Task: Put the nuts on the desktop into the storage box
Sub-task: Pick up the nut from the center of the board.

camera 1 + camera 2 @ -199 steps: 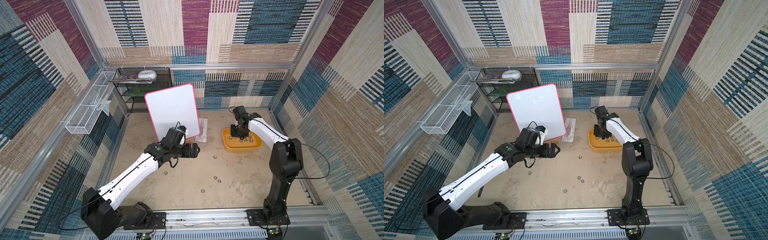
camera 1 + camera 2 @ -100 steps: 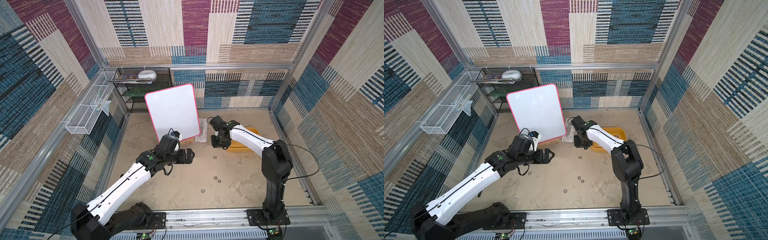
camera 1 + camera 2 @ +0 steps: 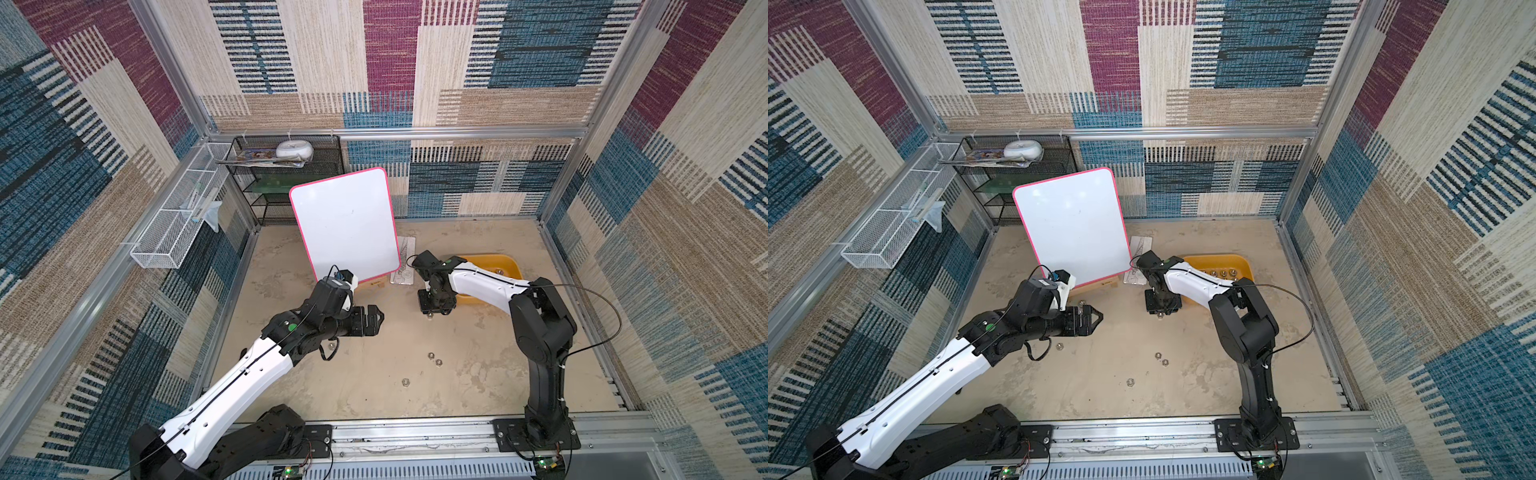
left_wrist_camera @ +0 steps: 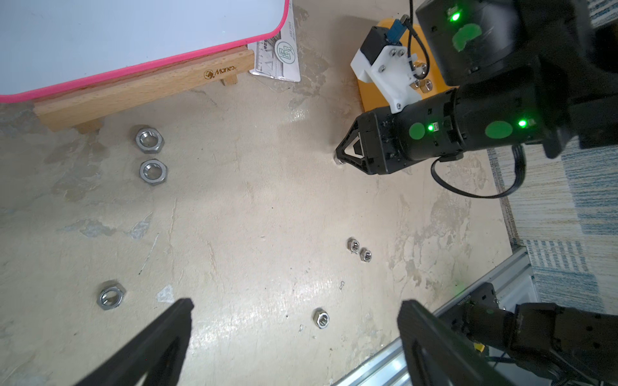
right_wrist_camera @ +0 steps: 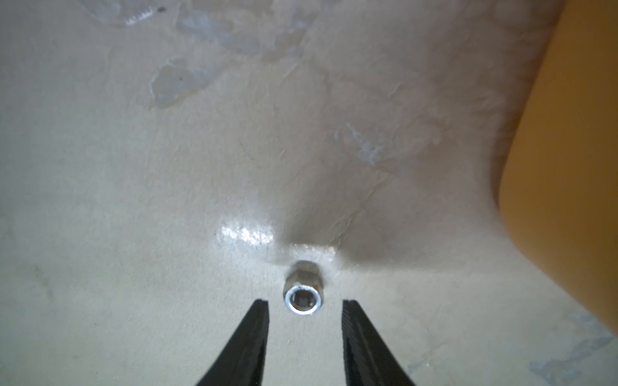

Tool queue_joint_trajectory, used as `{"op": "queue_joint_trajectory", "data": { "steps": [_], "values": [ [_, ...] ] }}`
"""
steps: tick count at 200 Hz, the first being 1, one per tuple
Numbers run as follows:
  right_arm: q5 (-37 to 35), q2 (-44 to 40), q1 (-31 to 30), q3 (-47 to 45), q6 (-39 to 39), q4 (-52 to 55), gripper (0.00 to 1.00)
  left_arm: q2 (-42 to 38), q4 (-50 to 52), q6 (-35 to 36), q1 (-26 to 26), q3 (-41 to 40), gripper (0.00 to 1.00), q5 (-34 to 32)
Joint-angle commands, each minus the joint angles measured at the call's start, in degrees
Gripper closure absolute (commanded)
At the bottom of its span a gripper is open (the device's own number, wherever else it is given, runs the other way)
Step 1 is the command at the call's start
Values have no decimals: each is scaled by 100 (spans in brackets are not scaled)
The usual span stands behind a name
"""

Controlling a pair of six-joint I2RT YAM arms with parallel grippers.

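My right gripper [image 5: 305,302] is open and low over the desktop [image 3: 374,395], just left of the yellow storage box [image 3: 505,264]. One small silver nut [image 5: 302,297] lies right at its fingertips, untouched; in a top view this nut [image 3: 430,316] peeks out below the gripper. The box holds several nuts [image 3: 1223,273]. My left gripper [image 4: 294,307] hangs wide open and empty above the middle of the desktop. Loose nuts lie beneath it: a pair [image 4: 353,245], a single one [image 4: 321,318], and three larger ones [image 4: 149,140], two of them near the board's stand.
A pink-rimmed whiteboard [image 3: 345,224] leans on a wooden stand at the back centre, with a clear flat packet [image 3: 405,266] beside it. A black mesh shelf [image 3: 286,183] fills the back left corner and a white wire basket [image 3: 178,220] hangs on the left wall. An aluminium rail [image 3: 415,432] borders the front.
My right arm swung from over the storage box to the desktop left of it and came down at a nut, jaws parting a little. The left arm drew back slightly, still open.
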State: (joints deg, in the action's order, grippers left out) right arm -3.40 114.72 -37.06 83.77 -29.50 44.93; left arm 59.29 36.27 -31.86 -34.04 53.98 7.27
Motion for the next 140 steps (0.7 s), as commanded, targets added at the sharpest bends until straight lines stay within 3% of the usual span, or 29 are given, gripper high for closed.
{"op": "queue_joint_trajectory", "data": {
  "steps": [1,48,140],
  "values": [
    [32,97,-20,26,56,-46,57,-40,20,-44,3,-9,0,-63],
    [-72,309,-79,161,172,47,58,-119,29,-76,4,-43,0,-103],
    [-203,344,-180,189,14,167,68,-74,-28,-58,-4,-45,0,-61]
  ]
}}
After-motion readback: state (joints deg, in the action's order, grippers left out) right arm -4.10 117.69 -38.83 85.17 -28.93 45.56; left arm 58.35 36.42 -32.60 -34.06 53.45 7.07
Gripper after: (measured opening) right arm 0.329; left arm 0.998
